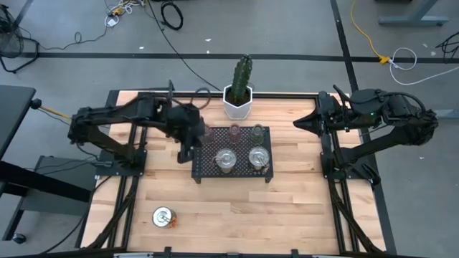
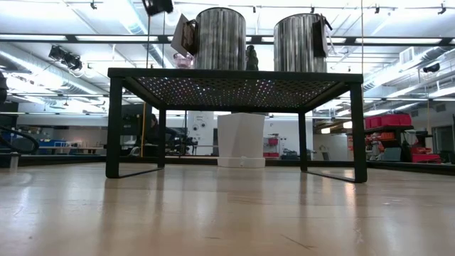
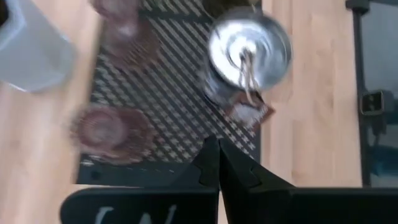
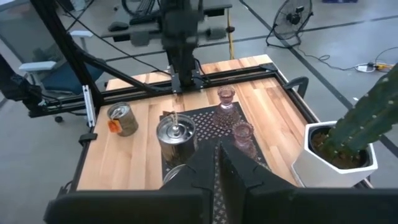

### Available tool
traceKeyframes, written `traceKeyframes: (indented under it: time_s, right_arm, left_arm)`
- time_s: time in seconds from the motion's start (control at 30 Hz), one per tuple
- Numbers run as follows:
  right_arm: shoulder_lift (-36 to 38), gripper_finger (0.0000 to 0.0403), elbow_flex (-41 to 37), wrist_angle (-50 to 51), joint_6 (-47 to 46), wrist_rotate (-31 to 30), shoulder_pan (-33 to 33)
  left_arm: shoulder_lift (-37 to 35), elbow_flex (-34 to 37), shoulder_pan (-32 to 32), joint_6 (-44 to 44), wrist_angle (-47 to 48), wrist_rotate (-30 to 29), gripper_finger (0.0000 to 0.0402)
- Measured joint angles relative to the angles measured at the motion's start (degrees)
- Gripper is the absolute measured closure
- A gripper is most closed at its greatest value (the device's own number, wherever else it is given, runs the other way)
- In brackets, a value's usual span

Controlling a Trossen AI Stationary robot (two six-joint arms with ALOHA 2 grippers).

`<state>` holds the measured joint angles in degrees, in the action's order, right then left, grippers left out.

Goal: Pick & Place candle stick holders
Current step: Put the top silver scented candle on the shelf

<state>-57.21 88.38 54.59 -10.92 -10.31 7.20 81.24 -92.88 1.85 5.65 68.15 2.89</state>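
Black mesh tray (image 1: 233, 169) carries two silver holders (image 1: 226, 160) and three glass cups (image 1: 234, 132); the third silver holder (image 1: 164, 216) sits well off it on the table (image 1: 287, 208). Cactus pot (image 1: 238, 102) stands just behind the tray. Left gripper (image 1: 188, 147) sits pinched shut and empty at the tray's left edge; right gripper (image 1: 297, 123), also closed and empty, hangs well to its right.

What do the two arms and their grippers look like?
Both arms are black, built of jointed segments with thick rounded housings. The left gripper and right gripper each end in two dark, pointed fingers on a wide black bar. The left bar carries faint white writing.
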Motion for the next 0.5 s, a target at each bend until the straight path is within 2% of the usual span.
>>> traceKeyframes:
  time_s: [0.1,0.23,0.5]
  right_arm:
    - [-0.19,0.038,0.0,0.0,-0.2,-0.3,0.0]
    - [-0.5,0.038,0.0,0.02,-1.23,-0.28,0.0]
    - [-1.29,0.038,0.0,0.46,-1.92,-0.3,0.0]
  left_arm:
    - [0.01,4.44,-0.77,0.59,-2.81,2.78,0.0401]
    - [1.21,7.97,-1.79,0.17,-4.63,3.68,0.0401]
    - [5.2,9.07,-2.08,0.72,-9.44,3.83,0.0401]
